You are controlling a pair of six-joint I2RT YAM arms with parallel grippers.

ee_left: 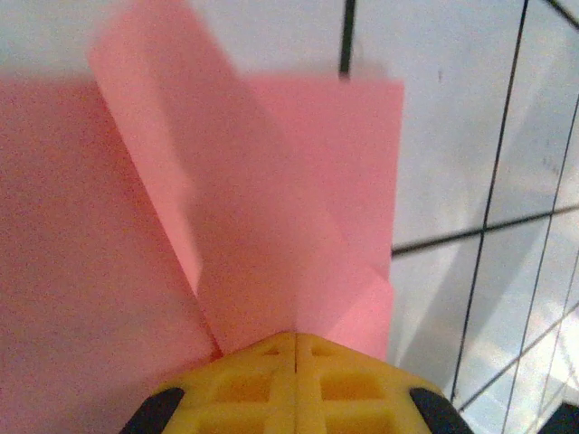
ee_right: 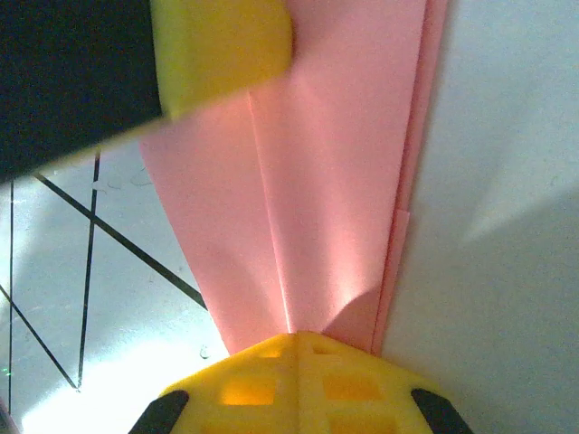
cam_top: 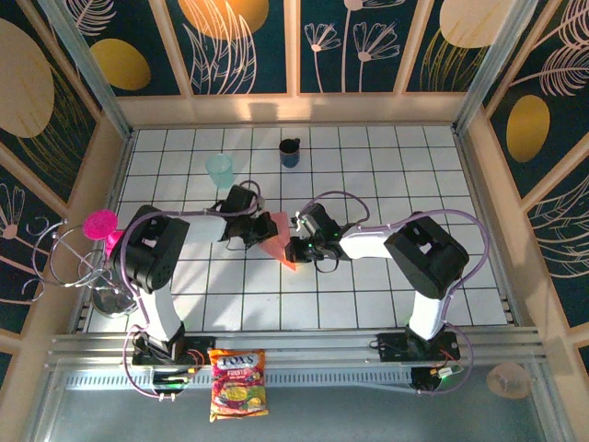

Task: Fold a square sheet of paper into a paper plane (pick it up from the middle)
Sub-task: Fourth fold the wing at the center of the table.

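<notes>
The paper plane [cam_top: 279, 241] is salmon-pink paper folded into a narrow wedge with crease lines, held between the two arms over the middle of the table, point toward the near side. My left gripper [cam_top: 259, 224] is shut on its far left part. In the left wrist view the yellow jaws [ee_left: 296, 338] meet on the paper plane [ee_left: 271, 208], whose flaps fan out ahead. My right gripper [cam_top: 294, 245] is shut on its right edge. The right wrist view has the layered paper plane [ee_right: 335, 181] running out from the closed jaws [ee_right: 297, 336], with the left gripper's yellow finger [ee_right: 222, 50] at top left.
A pale teal cup [cam_top: 220, 168] and a dark mug [cam_top: 290, 152] stand at the back of the tiled table [cam_top: 386, 184]. A magenta goblet [cam_top: 99, 224] sits on a wire rack at the left edge. A snack bag [cam_top: 238, 382] lies on the front rail. Wooden walls enclose the table.
</notes>
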